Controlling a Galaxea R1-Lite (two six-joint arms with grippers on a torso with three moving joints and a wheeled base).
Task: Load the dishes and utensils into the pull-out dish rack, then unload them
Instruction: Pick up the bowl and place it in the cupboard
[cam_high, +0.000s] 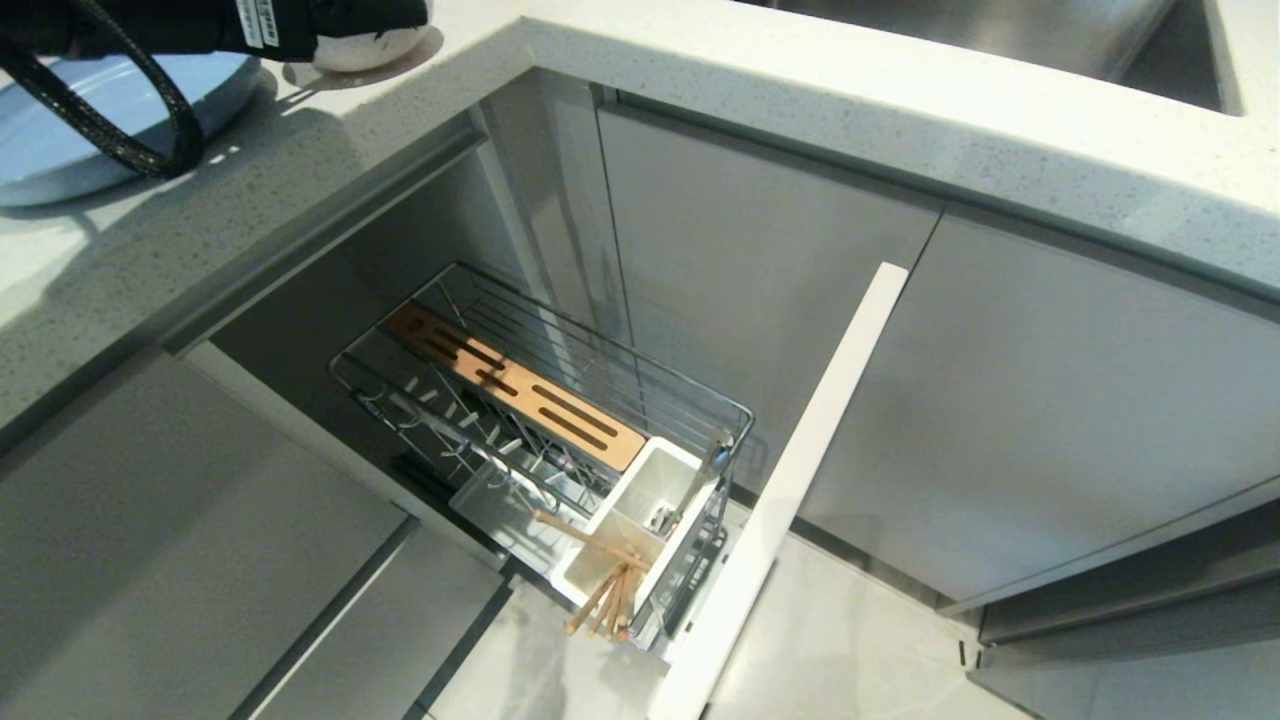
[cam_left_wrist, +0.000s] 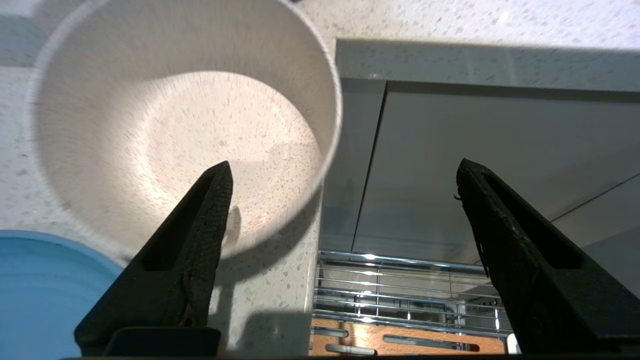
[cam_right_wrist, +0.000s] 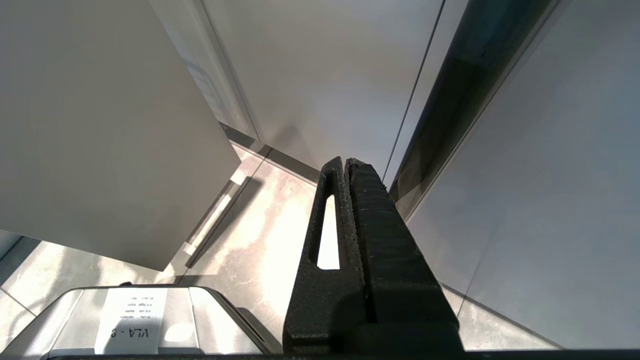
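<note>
- Speckled stone countertop (cam_high: 700, 70) is seen carrying both dishes, with the left gripper (cam_left_wrist: 345, 175) poised above its edge; the pull-out dish rack (cam_high: 540, 400) lies below and beyond that edge, drawn out from the cabinet.
- Pale-blue plate (cam_left_wrist: 40, 290) rests on the counter beside the gripper, just next to the bowl, and is not held.
- Off-white bowl (cam_left_wrist: 175, 125) sits upright on the counter under one finger (cam_left_wrist: 200, 235) of the left gripper, the other finger hanging past the counter edge over the rack; the jaws are spread wide and nothing is grasped yet, but the bowl is judged about to be gripped by its rim.
- Wooden chopsticks (cam_high: 605, 585) and metal spoons (cam_high: 700, 480) remain in the rack's white caddy (cam_high: 640, 510), well below the left gripper.
- Grasping of the bowl is judged to come next; the left gripper is the nearer, the right gripper (cam_right_wrist: 345, 170) being closed, empty and parked low near the floor.
</note>
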